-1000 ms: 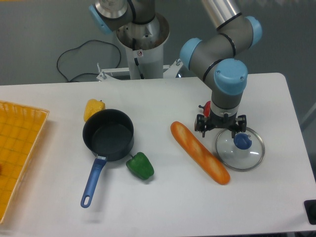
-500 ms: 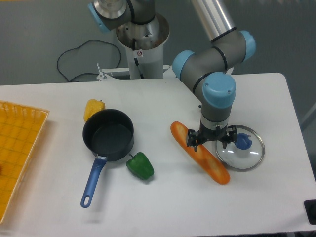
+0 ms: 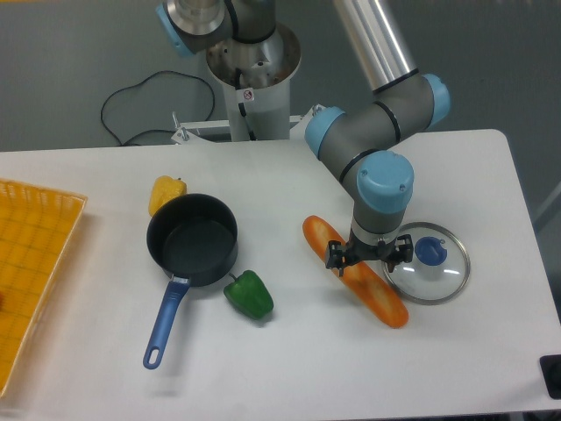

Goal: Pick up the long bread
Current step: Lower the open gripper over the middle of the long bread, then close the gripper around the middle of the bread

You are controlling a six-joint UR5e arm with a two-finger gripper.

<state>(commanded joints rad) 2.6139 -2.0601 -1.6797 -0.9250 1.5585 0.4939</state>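
Pincer [image 3: 369, 257] hides long bread [image 3: 383, 299] middle; grip unclear.

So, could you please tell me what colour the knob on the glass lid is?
Blue; the knob sits mid glass lid, clearest in the fixed camera view.

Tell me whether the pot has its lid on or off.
Off. The black pot stands open and empty; the glass lid lies flat on the table beside the long bread.

one fixed view, high in front — looking down at table [image 3: 289, 368]
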